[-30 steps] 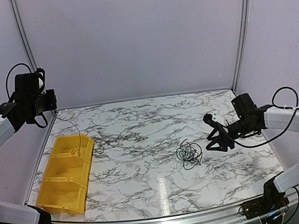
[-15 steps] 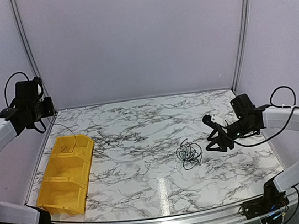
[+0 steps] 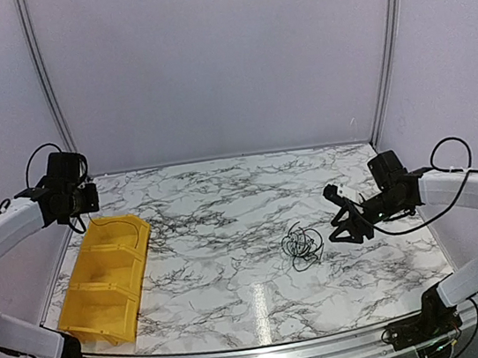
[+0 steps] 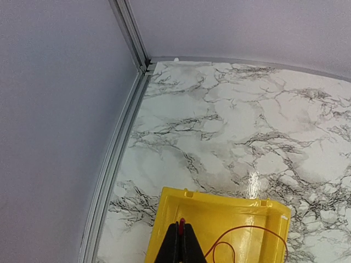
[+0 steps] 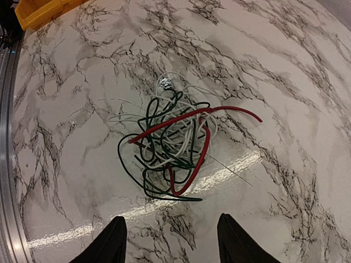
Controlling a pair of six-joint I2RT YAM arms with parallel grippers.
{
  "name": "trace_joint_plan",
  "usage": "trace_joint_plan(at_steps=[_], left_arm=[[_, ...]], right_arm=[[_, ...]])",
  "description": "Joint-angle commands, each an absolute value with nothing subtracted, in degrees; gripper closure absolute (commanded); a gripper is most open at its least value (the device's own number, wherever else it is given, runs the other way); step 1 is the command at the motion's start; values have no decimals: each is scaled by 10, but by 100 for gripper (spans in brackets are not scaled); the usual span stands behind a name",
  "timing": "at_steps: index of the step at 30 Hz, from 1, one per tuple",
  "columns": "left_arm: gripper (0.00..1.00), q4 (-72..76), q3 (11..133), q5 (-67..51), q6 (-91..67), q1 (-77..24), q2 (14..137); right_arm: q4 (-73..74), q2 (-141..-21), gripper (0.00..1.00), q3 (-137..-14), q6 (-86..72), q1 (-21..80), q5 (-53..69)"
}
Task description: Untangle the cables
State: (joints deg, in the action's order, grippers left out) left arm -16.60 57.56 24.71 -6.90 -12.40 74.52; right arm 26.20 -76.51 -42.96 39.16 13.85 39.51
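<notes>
A: Top view?
B: cables (image 3: 302,246) in one knot on the marble table (image 3: 223,190), right of centre. right gripper (image 3: 337,214) just right of them, jaws apart, nothing in them. left gripper (image 3: 85,203) above the far end of the yellow bin (image 3: 103,287).
A: Left wrist?
B: Jaws pinched tight, red at the tips. red wire (image 4: 249,229) loops from them into the bin's far end.
A: Right wrist?
B: fingers (image 5: 118,244) spread wide. Knot of red, white and dark green strands lies ahead of them, untouched.
</notes>
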Motion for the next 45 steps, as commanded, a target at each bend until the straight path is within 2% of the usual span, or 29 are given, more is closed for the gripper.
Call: trace_joint_plan(at_steps=[1,11,16,26,30,33,38,40,42,45], left_arm=[[100,-160,566,227,-83,-122,788],[100,-177,597,158,-95,-121,902],[100,-212,621,165,-96,-121,945],[100,-250,630,256,-115,-90,947],[99,-250,631,219,-113,-89,951],[89,-251,637,186,-107,-89,955],[55,-250,638,160,-105,-90,916],[36,-249,634,171,-106,-93,884],[3,-241,626,177,-104,-95,844],[1,-231,617,175,-107,-98,785]], right_arm=[[266,-772,43,-451,398,137,394],[269,-771,43,-451,402,137,391],[270,-770,43,-450,404,137,389],[270,-770,43,-450,404,137,387],[271,-771,43,-451,405,137,387],[271,-771,43,-451,405,137,387],[273,-765,43,-452,405,138,389],[273,-760,43,-452,403,138,394],[273,-753,43,-452,403,137,398],[269,-743,43,-449,400,137,399]])
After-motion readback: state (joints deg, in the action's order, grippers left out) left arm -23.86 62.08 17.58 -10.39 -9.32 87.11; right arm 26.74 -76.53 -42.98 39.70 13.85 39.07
